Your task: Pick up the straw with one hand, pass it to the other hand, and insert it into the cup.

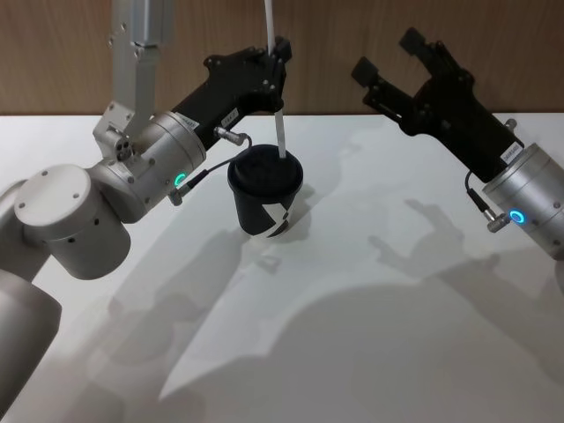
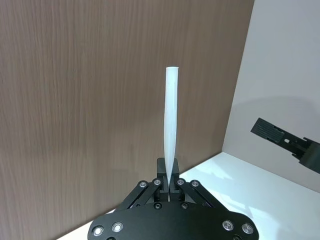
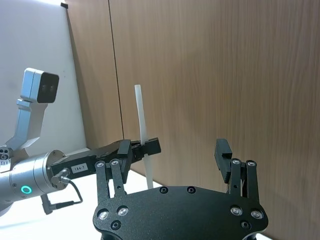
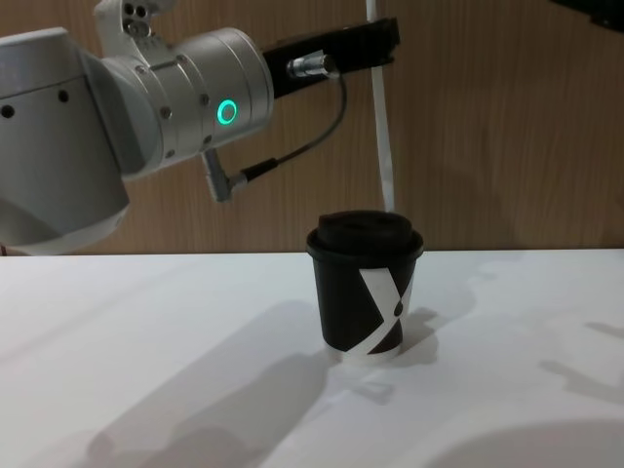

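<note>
Two arms are reaching over a smooth white table (image 1: 370, 352) that is catching soft grey shadows of the arms, with a wall (image 1: 335, 79) of brown wood-grain panelling standing behind it; in the wrist views a plain pale wall is meeting the panelling at a corner. Near the middle of the table the cup (image 4: 366, 288) is standing upright, a small black paper cup with a white X-like mark on its side, a domed matte black lid and a thin white bottom rim. Directly above it the left gripper (image 1: 278, 66), black and angular on a fat silver cylindrical wrist that is glowing with a green ring, is pinching the straw (image 4: 381, 117) between its closed fingertips. That straw, thin, straight, white and smooth, is hanging almost vertically, its lower end sitting at the lid's top near the far edge; whether it is passing through the lid cannot be told. In the left wrist view its upper part is rising pale against the wood. Off to the right, well apart from the cup, the right gripper (image 1: 388, 55) is hovering above the table on a silver wrist with a blue ring, its black fingers spread wide and holding nothing.
</note>
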